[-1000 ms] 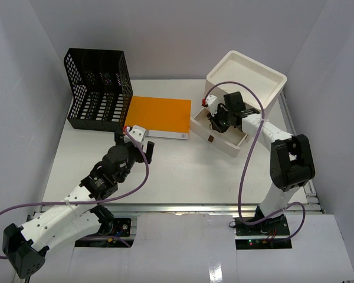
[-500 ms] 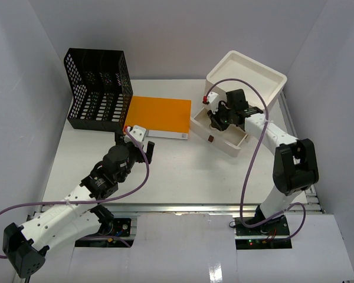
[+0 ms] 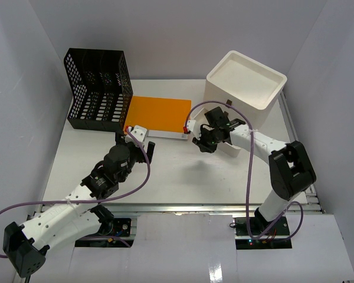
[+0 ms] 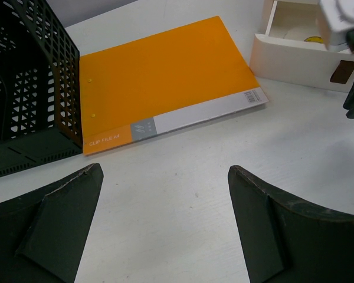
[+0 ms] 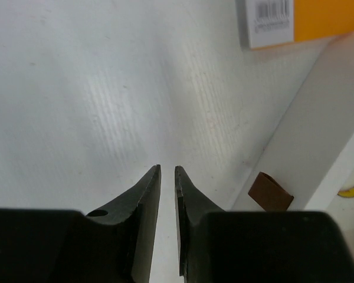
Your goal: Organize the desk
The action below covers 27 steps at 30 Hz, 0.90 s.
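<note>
Since a second ago we see the right gripper (image 3: pixel 199 142) has left its place over the open drawer (image 4: pixel 295 50) and come down toward the front and left. It now hangs low over bare tabletop just beside the drawer's front, where a brown tab (image 5: pixel 270 191) shows.

Nearest us, a metal rail (image 3: pixel 183 206) runs along the front edge of the desk (image 3: pixel 183 177). The desk is a wide, flat, white rectangle that fills the floor of the walled cell and bears everything else. In the wrist views its surface is matte with faint streaks and specks.

The left gripper (image 3: pixel 138 140) hovers over the desk's middle left. Its fingers (image 4: pixel 59 218) are spread wide and have nothing between them. The right gripper's fingers (image 5: pixel 144 194) are drawn almost together with only a thin slit left, and they grip nothing.

Beyond both lies an orange folder (image 3: pixel 158 114), flat on the desk, with a white strip along its near edge. Its left edge is just beside a black mesh rack (image 3: pixel 97 88) at the far left. At the far right stands the white box (image 3: pixel 245 85), with the drawer pulled out at its foot.
</note>
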Available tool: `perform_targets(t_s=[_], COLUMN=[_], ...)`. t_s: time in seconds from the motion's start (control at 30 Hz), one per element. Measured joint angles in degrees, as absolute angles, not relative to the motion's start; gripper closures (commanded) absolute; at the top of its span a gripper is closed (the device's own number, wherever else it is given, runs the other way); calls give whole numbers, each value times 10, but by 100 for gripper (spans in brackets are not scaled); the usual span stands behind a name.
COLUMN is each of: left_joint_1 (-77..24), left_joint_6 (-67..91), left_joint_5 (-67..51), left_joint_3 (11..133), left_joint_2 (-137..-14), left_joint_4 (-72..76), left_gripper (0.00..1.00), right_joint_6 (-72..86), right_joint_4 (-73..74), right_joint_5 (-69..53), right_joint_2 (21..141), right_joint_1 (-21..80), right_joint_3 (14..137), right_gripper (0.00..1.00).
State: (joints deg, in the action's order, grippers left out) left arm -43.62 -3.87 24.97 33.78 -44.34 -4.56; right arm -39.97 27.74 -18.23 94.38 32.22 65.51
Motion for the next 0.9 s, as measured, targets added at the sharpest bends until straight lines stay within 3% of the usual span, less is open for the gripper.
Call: perform_targets(t_s=[0.37, 0.6, 0.9], left_joint_1=[-436, -436, -436], left_joint_6=[-43, -43, -43], left_joint_5=[253, 255, 255], left_joint_3=[338, 338, 338], left_joint_2=[-447, -448, -448], left_joint_4=[-46, -46, -47], left_gripper=[2, 2, 2], right_joint_6=[-383, -387, -407], right_joint_4=[184, 156, 135], right_joint_5=[61, 128, 170], right_joint_2=[1025, 1044, 1045], right_joint_1=[312, 289, 270], right_joint_3=[663, 667, 674], right_gripper=[67, 53, 45])
